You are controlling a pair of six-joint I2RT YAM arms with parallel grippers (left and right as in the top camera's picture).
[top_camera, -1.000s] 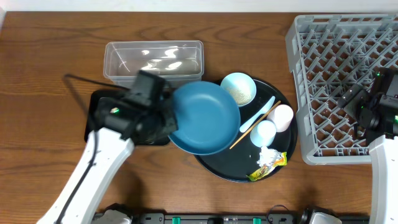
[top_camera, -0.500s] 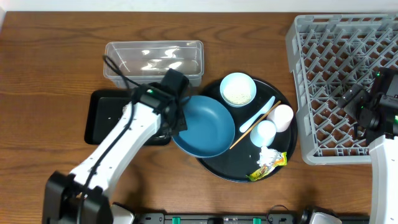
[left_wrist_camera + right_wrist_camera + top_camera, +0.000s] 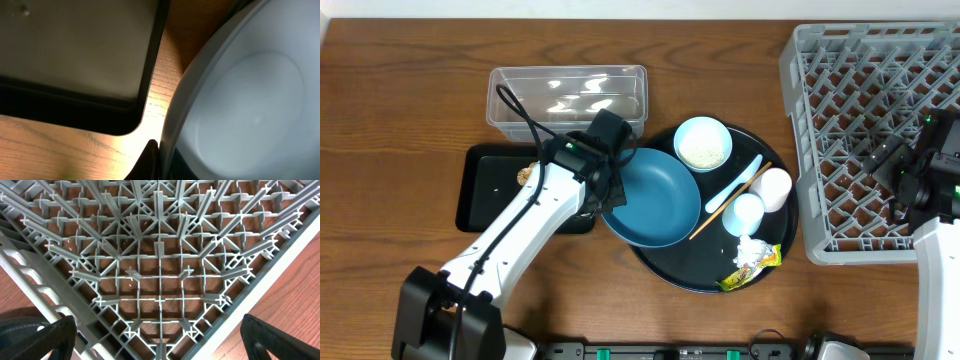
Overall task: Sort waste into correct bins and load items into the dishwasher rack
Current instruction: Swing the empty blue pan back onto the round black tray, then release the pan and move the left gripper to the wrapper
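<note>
The smooth, round blue plate (image 3: 655,200) is gripped at its left rim by the left gripper (image 3: 607,188), jaws clamped on the thin edge. The plate is seen spreading away to that gripper's right, overlapping the round black tray (image 3: 700,275). A matte, rounded-corner shallow black tray (image 3: 485,195) is seen just to the gripper's left. The right gripper (image 3: 892,165) is held spread wide above the grey lattice rack (image 3: 820,120).

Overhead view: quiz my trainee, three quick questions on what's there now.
1. True or false: the left hand is shut on the large blue plate's rim.
2. The loose white rice grains sit in: A clear rectangular plastic tub; B white-lined pale blue bowl; C small pale cup.
3. Fill in: the open right hand hangs above the large grey plastic ____.
Key: 1 true; 2 B; 3 rack.
</note>
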